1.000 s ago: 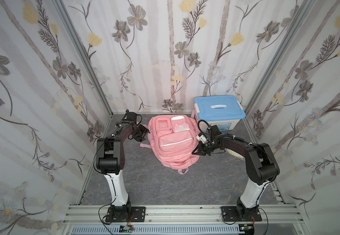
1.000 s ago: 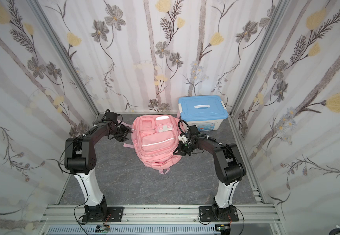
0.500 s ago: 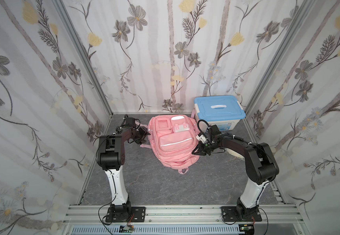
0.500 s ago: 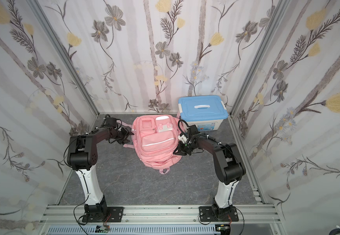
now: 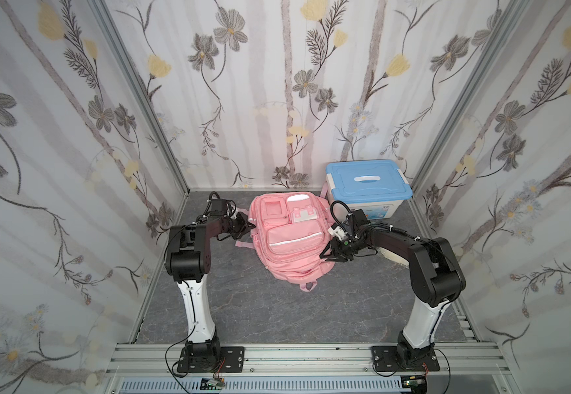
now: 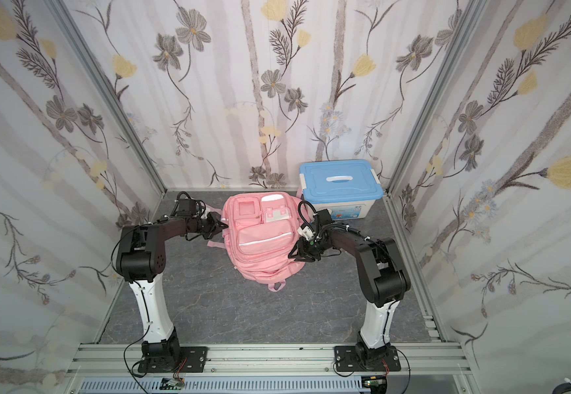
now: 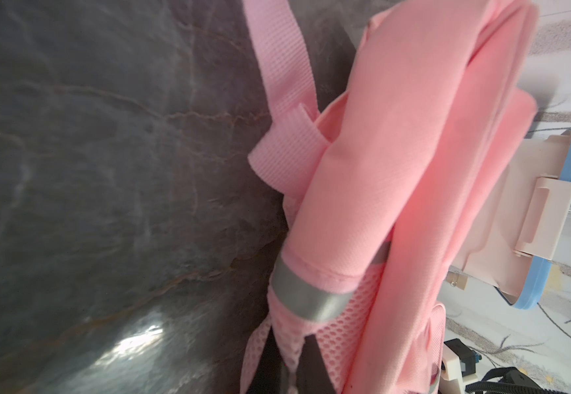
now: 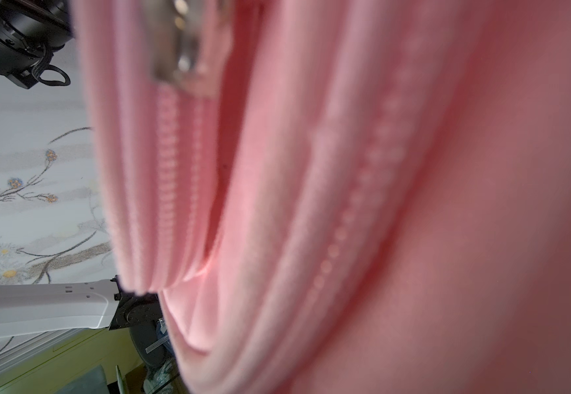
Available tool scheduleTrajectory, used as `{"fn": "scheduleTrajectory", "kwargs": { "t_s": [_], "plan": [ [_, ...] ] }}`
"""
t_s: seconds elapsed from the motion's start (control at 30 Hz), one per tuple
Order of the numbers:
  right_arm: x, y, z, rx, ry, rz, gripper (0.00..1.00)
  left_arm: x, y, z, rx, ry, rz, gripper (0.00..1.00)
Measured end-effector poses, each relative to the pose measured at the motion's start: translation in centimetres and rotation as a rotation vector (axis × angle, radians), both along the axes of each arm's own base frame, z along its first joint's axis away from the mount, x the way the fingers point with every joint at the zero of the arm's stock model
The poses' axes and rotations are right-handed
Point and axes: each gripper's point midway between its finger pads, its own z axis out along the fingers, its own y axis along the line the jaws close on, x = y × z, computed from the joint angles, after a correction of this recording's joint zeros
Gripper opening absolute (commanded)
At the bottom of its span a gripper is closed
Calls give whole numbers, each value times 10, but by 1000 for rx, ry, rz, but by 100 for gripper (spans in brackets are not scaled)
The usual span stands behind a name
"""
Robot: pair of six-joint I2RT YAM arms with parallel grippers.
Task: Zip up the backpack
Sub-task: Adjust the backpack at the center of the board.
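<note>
The pink backpack [image 5: 291,238] [image 6: 263,238] lies face up on the grey floor, between the two arms. My left gripper [image 5: 247,225] [image 6: 222,225] is at the backpack's left side. In the left wrist view it [image 7: 291,373] is shut on a fold of the pink mesh [image 7: 345,327] of the side pocket. My right gripper [image 5: 328,256] [image 6: 298,257] sits against the right side of the backpack with its fingers apart. The right wrist view is filled with pink fabric [image 8: 379,204]. It shows rows of zipper teeth [image 8: 168,153] and a blurred metal slider [image 8: 181,58], and the jaws are hidden.
A white box with a blue lid [image 5: 367,186] [image 6: 340,184] stands at the back right, just behind the backpack. A pink strap [image 5: 243,244] trails on the floor to the left, and a loop [image 5: 308,286] sticks out at the near end. Patterned walls close in three sides.
My left gripper has reached in to the backpack's left side and shut on the mesh. My right gripper, shut before, has opened in the same spot. The backpack has not shifted.
</note>
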Motion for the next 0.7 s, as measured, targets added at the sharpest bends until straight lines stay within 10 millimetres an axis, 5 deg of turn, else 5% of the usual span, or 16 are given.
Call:
{"fn": "scheduleTrajectory", "kwargs": {
  "t_s": [0.13,0.3,0.47,0.53,0.7],
  "plan": [
    [6,1,5,2,-9,3,92,-15,9,1,-1,4,48,0],
    [13,4,28,22,-72,-3,97,-67,46,0,-9,112,240,0],
    [28,0,68,41,-156,-59,87,-127,55,2,5,196,455,0],
    [28,-2,81,39,-177,-87,75,-155,50,2,-19,233,534,0],
    [-23,33,119,33,-243,-43,58,-177,43,14,-19,279,672,0]
  ]
}}
